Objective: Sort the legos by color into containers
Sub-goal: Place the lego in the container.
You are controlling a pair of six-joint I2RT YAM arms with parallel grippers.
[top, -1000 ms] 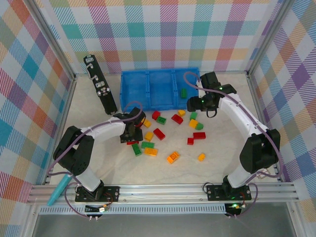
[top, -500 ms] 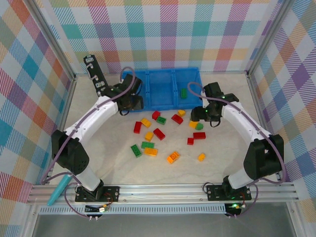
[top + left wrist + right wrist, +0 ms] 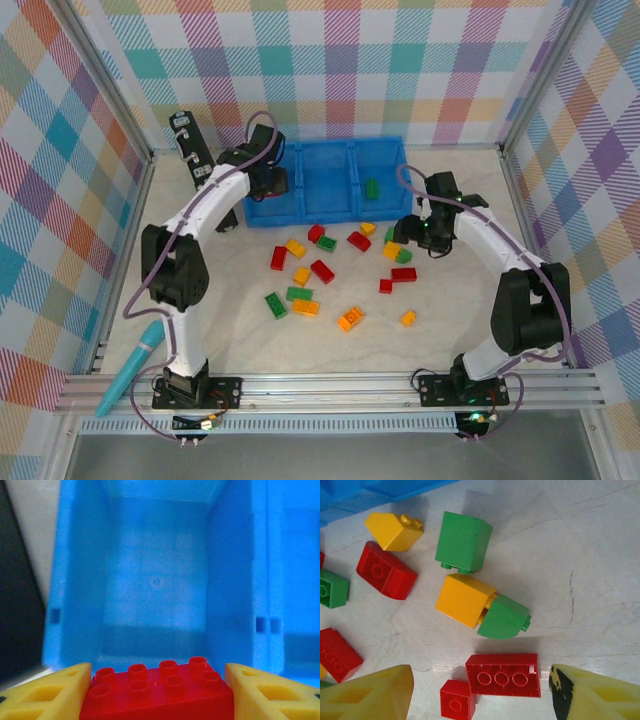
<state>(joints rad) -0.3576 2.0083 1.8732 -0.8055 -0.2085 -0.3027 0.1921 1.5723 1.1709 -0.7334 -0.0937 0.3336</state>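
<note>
Holding a red eight-stud brick (image 3: 156, 692), studs up, clamped between the yellow fingers (image 3: 45, 692) of the left hand (image 3: 268, 183). Hanging over the left compartment (image 3: 157, 580) of the blue bin (image 3: 325, 147) at the far side of the bench (image 3: 450, 330). Looking down onto a bare compartment floor, with one green brick (image 3: 371, 188) lying in the right compartment. Judging the step in hand as the delivery of a red brick, close to release. Calling next for little more than parting the fingers. Possibly easing a touch farther in first, it being unclear from the wrist view whether the brick is wholly past the near wall.

Hovering the right hand (image 3: 481, 692) low over the loose bricks just near of the bin, fingers spread wide and gripping nothing. Framing between them an upturned red brick (image 3: 502, 675) touching a smaller red brick (image 3: 456, 700). Just beyond, seeing a yellow brick (image 3: 465, 600) stuck to a rounded green brick (image 3: 502, 617). Judging that pick as needing a straight descent and a closing on the upturned red brick alone, without catching its small neighbour. Leaving most of the sorting ahead, with many red, yellow and green bricks scattered across the bench.
</note>
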